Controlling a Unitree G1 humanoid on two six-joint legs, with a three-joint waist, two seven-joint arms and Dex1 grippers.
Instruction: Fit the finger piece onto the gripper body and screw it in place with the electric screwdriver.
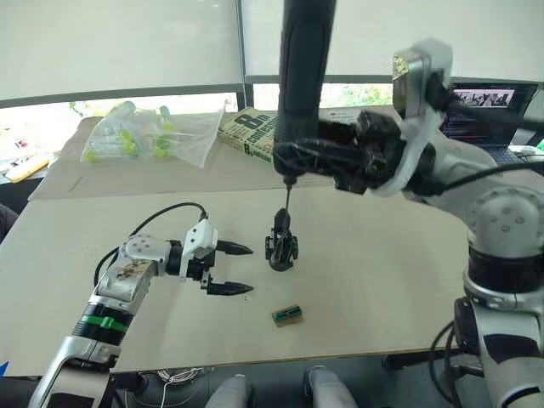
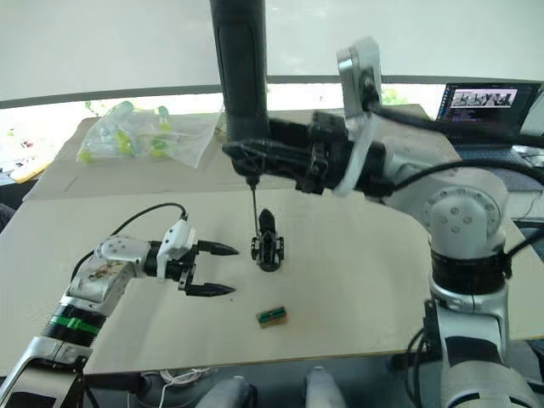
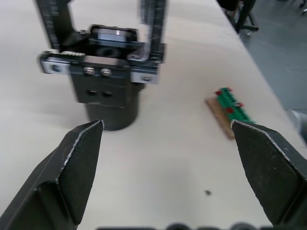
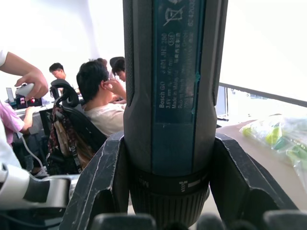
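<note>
Right claw: the right gripper (image 1: 293, 153) pinches the thick black cylindrical electric screwdriver (image 1: 302, 76) around its lower collar, one black finger pressed to each side, as the right wrist view shows (image 4: 168, 120).
Screwdriver: held upright, handle rising above the claw and the thin metal bit (image 2: 252, 212) pointing straight down below it.
Gripper body: the small dark blocky black gripper body (image 1: 281, 245) stands on the pale tabletop (image 1: 382, 272) directly beneath the right claw; the bit tip points down toward it, though actual contact cannot be told.
Finger piece: a black pointed finger piece (image 2: 267, 221) stands upright at the top of the body.
Left claw: the left gripper (image 1: 231, 269) is spread wide and empty, its two black fingers (image 3: 79, 158) apart, low over the table, pointing toward the gripper body, which stands just ahead of its tips.
Small block: a tan-and-green block (image 1: 288, 315) lies flat on the table, ahead of the left claw's nearer finger, apart from the body.
Behind the right claw: a clear plastic bag of yellow-green items (image 1: 149, 136) and a green book (image 1: 251, 132) lie on the far part of the table.
</note>
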